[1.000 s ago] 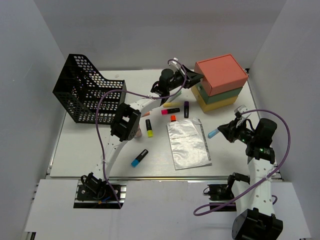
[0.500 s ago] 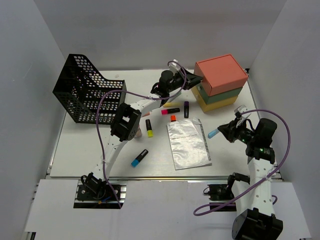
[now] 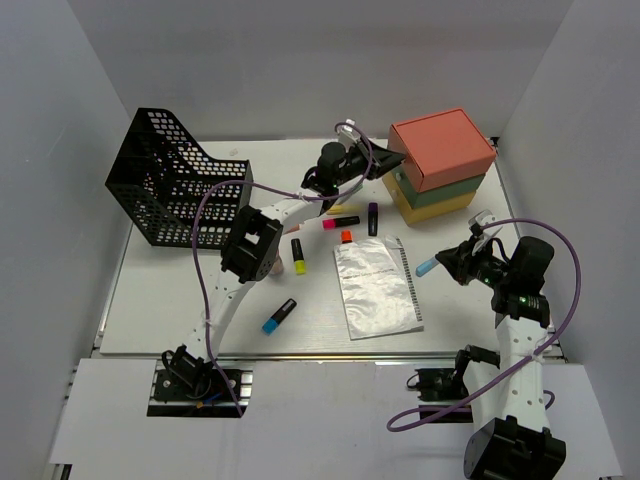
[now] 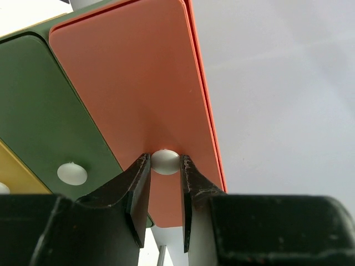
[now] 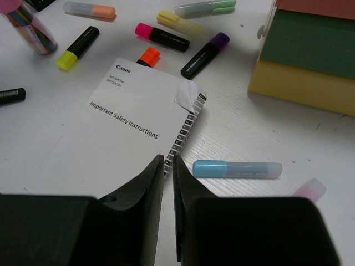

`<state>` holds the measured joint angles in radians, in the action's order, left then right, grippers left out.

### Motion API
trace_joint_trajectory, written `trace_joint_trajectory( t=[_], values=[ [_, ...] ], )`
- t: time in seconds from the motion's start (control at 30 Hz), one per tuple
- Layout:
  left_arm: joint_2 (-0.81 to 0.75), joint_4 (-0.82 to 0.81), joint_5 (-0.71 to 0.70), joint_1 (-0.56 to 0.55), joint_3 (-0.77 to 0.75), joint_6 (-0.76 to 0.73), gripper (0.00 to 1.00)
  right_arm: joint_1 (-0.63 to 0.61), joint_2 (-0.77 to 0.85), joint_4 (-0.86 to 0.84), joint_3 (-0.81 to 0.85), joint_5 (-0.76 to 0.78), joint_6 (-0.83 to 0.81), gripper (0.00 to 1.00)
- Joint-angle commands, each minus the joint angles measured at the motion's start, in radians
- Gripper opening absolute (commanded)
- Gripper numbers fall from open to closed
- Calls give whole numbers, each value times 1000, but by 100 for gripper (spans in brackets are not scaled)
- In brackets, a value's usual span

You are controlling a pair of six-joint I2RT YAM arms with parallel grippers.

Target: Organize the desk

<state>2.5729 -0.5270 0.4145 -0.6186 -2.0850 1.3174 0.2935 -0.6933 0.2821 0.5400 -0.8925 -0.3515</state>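
Note:
The white desk (image 3: 180, 300) carries scattered highlighters and a white safety booklet (image 3: 375, 287), also in the right wrist view (image 5: 133, 111). My left gripper (image 3: 385, 160) reaches to the stacked drawer box (image 3: 440, 165) at the back right. In the left wrist view it (image 4: 165, 160) is shut on the white knob (image 4: 165, 159) of the coral top drawer (image 4: 138, 83). My right gripper (image 3: 452, 262) hovers well above the desk at the right, shut and empty (image 5: 168, 160). It is near a blue-capped marker (image 5: 237, 169) by the booklet's edge.
A black mesh basket (image 3: 175, 190) stands at the back left. Yellow (image 3: 298, 255), blue (image 3: 279, 315), pink (image 3: 340, 222), orange (image 3: 347, 236) and purple (image 3: 373, 218) highlighters lie mid-desk. A tube of coloured pens (image 5: 30, 27) stands near the left arm. A pink-capped item (image 5: 309, 189) lies right of the blue marker.

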Motion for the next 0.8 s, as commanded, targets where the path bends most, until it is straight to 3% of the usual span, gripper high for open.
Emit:
trace_joint_trajectory(
  t=[0.0, 0.77],
  values=[
    [-77, 25, 7, 3, 39, -9, 24, 3, 2, -32, -12, -5, -17, 18],
    [-281, -97, 23, 59, 387, -6, 22, 2, -5, -32, -17, 9, -24, 18]
  ],
)
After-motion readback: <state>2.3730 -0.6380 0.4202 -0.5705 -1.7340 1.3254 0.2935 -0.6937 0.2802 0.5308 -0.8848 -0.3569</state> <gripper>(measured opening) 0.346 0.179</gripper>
